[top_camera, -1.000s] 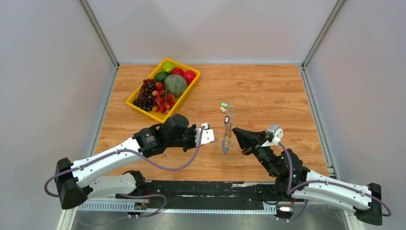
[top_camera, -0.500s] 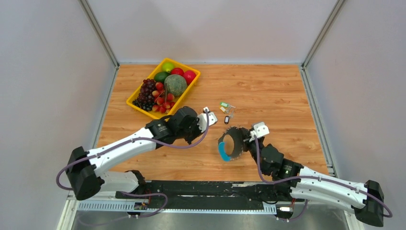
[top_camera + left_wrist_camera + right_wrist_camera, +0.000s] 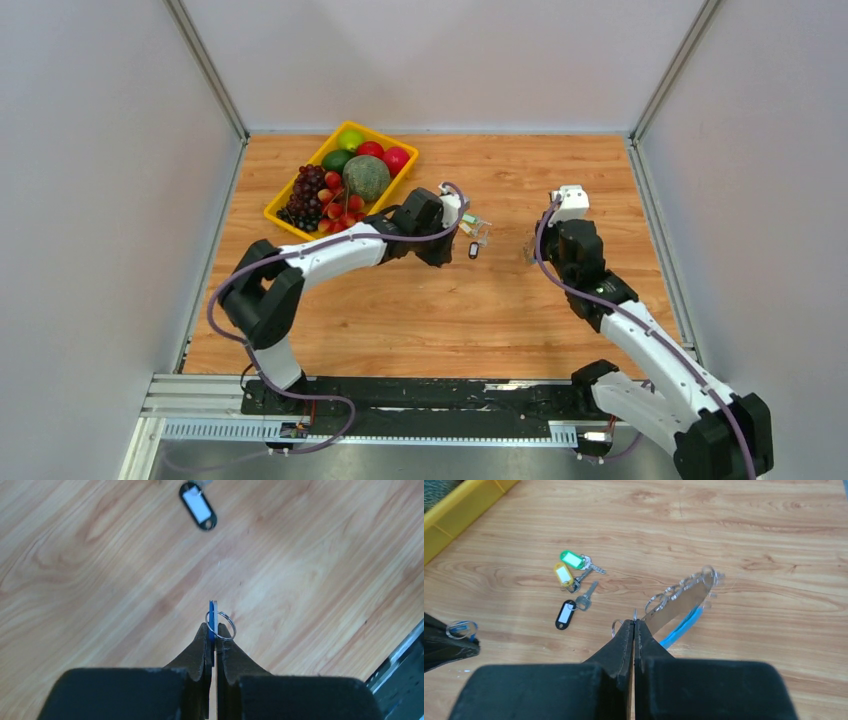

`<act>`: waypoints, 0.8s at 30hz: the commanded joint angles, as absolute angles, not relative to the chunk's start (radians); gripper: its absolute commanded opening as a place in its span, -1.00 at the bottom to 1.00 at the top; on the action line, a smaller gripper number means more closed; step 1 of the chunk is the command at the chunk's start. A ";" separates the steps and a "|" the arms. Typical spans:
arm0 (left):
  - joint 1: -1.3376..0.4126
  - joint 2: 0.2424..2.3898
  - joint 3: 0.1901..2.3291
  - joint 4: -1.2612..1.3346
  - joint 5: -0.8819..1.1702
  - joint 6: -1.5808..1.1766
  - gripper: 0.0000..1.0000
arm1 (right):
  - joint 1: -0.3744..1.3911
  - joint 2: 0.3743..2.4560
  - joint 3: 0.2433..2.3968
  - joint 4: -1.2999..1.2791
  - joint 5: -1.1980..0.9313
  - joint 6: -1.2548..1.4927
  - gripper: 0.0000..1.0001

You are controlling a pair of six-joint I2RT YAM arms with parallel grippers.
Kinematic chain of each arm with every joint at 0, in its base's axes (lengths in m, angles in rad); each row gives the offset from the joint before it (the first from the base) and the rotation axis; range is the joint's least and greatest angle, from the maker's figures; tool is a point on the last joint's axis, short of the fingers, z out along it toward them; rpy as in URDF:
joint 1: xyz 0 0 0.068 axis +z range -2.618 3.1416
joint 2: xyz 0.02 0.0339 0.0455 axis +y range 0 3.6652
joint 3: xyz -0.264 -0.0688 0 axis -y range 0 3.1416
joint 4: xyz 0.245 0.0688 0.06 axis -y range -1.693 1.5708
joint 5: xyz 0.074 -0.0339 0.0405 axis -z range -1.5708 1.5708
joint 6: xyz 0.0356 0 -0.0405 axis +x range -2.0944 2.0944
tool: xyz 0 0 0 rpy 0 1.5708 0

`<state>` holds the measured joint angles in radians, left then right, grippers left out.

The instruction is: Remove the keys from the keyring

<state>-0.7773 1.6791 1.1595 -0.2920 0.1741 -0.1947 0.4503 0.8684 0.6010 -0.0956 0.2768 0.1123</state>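
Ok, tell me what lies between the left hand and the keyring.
Three loose keys, tagged green, yellow and black, on the table; right wrist view shows them.

Yellow tray (image 3: 297, 232) of fruit (image 3: 367, 177) — back-left on wooden table (image 3: 560, 180)

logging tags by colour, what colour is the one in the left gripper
Blue. The tag sits edge-on in the left gripper, clearest in the left wrist view.
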 commanded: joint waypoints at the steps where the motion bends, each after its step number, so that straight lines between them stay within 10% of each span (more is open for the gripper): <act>1: -0.765 1.823 1.281 -0.170 0.301 -0.290 -1.00 | 0.396 0.958 0.682 -0.091 0.172 0.140 -1.00; 3: -0.754 1.877 1.320 -0.149 0.335 -0.312 -1.00 | 0.385 0.983 0.693 -0.078 0.165 0.138 -0.91; 11: -0.705 1.974 1.350 -0.076 0.393 -0.371 -0.40 | 0.380 0.970 0.738 -0.102 0.204 0.189 0.77; 17: -0.684 1.925 1.307 -0.052 0.349 -0.380 0.93 | 0.379 0.922 0.752 -0.127 0.287 0.259 0.91; 24: -0.632 1.693 1.192 -0.047 0.205 -0.400 1.00 | 0.379 0.860 0.793 -0.199 0.265 0.329 0.94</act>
